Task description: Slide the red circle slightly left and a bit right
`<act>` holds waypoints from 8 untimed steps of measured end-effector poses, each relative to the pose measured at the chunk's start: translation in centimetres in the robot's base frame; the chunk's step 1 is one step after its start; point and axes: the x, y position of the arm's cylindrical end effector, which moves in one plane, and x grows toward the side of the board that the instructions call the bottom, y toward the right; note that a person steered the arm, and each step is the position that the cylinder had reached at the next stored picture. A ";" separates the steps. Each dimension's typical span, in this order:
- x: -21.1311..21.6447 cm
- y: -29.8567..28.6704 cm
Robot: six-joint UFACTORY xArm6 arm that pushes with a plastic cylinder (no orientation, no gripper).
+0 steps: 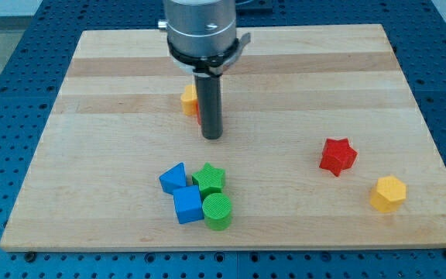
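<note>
My tip (212, 137) rests on the wooden board (300, 77), a little above the view's middle. A red block (199, 111), probably the red circle, shows only as a thin red sliver at the rod's left edge; the rod hides most of it. A yellow block (189, 99) sits against that red sliver, on its upper left, partly hidden too. The tip's end lies just below and right of both.
Below the tip is a cluster: a blue block (173, 178), a blue cube (187, 205), a green star (209, 178) and a green circle (217, 211). A red star (337, 156) and a yellow hexagon (387, 193) lie at the right.
</note>
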 end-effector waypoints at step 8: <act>0.9 -3.6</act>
